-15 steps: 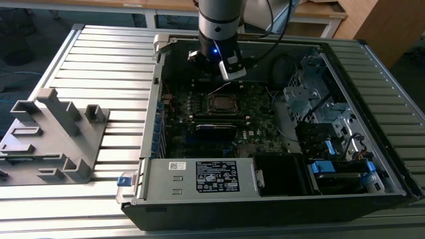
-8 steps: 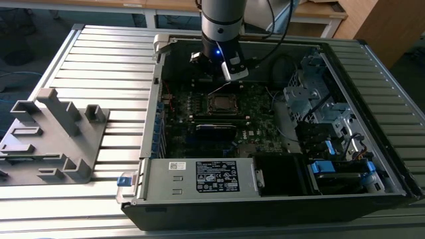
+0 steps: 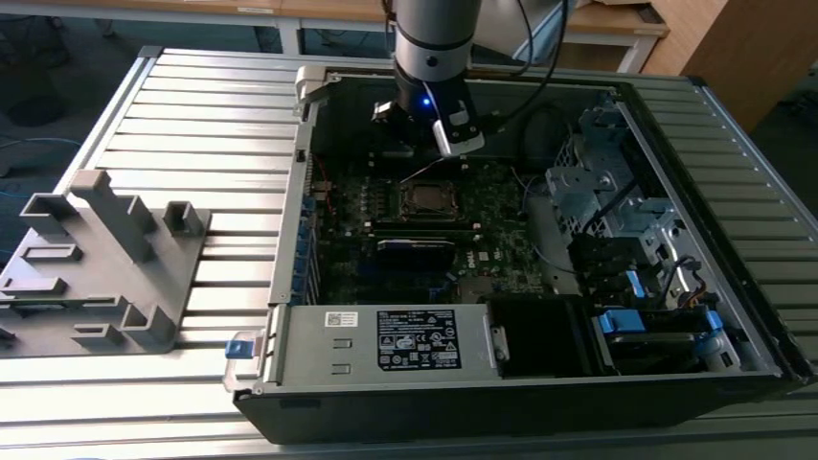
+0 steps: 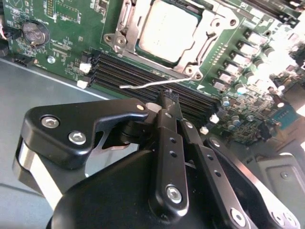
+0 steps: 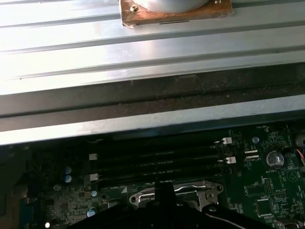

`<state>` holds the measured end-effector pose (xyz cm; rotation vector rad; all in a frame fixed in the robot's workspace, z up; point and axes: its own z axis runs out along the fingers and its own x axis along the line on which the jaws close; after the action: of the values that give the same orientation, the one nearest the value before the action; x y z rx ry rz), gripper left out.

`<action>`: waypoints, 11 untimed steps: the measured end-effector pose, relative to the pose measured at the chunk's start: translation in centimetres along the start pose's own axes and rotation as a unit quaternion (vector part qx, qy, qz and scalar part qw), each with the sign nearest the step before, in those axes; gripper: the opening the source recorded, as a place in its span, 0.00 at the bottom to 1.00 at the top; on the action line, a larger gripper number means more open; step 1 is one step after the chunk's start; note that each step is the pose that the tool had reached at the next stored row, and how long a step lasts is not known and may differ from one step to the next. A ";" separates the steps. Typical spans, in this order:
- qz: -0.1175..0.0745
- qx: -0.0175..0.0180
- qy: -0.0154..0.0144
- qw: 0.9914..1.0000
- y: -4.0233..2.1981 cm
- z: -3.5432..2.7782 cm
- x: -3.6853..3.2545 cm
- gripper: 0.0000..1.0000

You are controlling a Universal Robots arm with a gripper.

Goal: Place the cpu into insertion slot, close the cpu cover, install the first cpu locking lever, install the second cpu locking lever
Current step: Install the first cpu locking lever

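With the cpu (image 4: 167, 28) seated and the cpu cover (image 4: 125, 21) down, 1 locking lever (image 4: 152, 84) stands unlatched beside the gripper's (image 4: 169, 97) narrow, empty jaws.

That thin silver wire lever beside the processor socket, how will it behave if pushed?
The thin silver wire lever looks long and slender, so probably springy, not rigid. Its smooth metal may let the black gripper slide off. One end sits at the socket, so it likely pivots.

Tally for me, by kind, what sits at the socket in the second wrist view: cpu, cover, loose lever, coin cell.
cpu: 1
cpu cover: 1
loose locking lever: 1
coin cell: 1
Total: 4
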<state>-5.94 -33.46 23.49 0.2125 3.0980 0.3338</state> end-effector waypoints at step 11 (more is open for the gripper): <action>0.000 0.001 0.000 1.000 0.66 1.01 -0.58 0.11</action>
<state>-5.25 -32.69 22.65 0.2126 3.0982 0.3310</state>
